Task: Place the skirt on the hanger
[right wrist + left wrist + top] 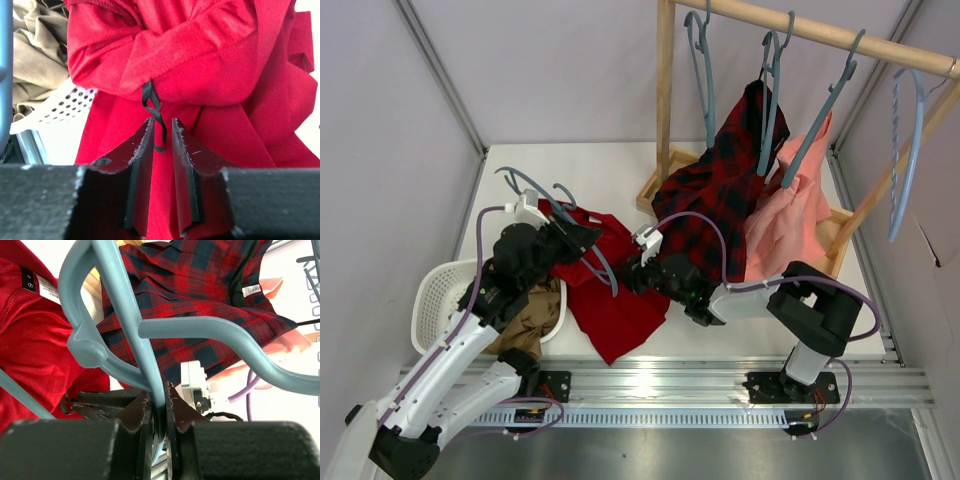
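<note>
Red skirt (615,300) is lying on table (600,170) btwn both arms. L gripper (159,405) is pinching the hanger (125,315). R gripper (161,130) jaws are standing a slit apart, skirt's black loop (151,100) in the gap. Best: R nipping loop plus waistband, lifting slowly, L holding hanger level. Skirt's tags (40,285): print too small to read.

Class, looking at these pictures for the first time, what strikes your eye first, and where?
The bright red skirt lies in the middle of the table. At its left edge, the left tool clamps a grey-blue hanger. Behind, a red-and-black plaid garment hangs from the wooden rack.
</note>
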Action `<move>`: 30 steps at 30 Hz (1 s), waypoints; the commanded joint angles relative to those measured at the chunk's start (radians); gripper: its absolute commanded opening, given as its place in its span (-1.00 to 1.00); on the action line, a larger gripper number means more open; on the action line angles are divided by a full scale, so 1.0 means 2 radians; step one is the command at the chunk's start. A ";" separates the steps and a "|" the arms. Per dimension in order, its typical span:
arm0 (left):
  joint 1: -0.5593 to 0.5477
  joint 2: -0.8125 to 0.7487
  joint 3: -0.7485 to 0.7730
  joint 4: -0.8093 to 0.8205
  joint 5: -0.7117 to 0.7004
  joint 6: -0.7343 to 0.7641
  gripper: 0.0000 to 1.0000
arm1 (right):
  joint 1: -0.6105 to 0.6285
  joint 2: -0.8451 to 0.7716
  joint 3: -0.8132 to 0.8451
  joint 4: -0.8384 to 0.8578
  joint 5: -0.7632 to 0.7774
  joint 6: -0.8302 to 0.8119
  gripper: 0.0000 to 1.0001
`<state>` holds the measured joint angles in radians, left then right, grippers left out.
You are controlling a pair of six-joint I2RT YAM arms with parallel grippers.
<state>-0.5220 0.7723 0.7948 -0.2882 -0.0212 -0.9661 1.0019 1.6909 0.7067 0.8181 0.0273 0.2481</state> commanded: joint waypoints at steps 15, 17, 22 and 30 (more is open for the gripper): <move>0.020 -0.010 -0.006 0.041 0.007 0.024 -0.94 | -0.006 0.000 0.060 -0.063 0.003 0.002 -1.00; 0.025 -0.008 -0.007 0.050 0.025 0.024 -0.94 | -0.011 -0.008 0.059 -0.081 -0.004 0.021 -1.00; 0.027 -0.004 -0.012 0.079 0.049 0.029 -0.94 | -0.009 -0.031 0.053 -0.095 -0.032 0.087 -1.00; 0.027 0.008 -0.055 0.172 0.117 0.055 -0.94 | -0.006 -0.051 0.083 -0.155 -0.060 0.150 -1.00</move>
<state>-0.4797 0.7868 0.7067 -0.1108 0.1329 -0.9260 0.9855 1.6283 0.8101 0.5541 -0.0479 0.4763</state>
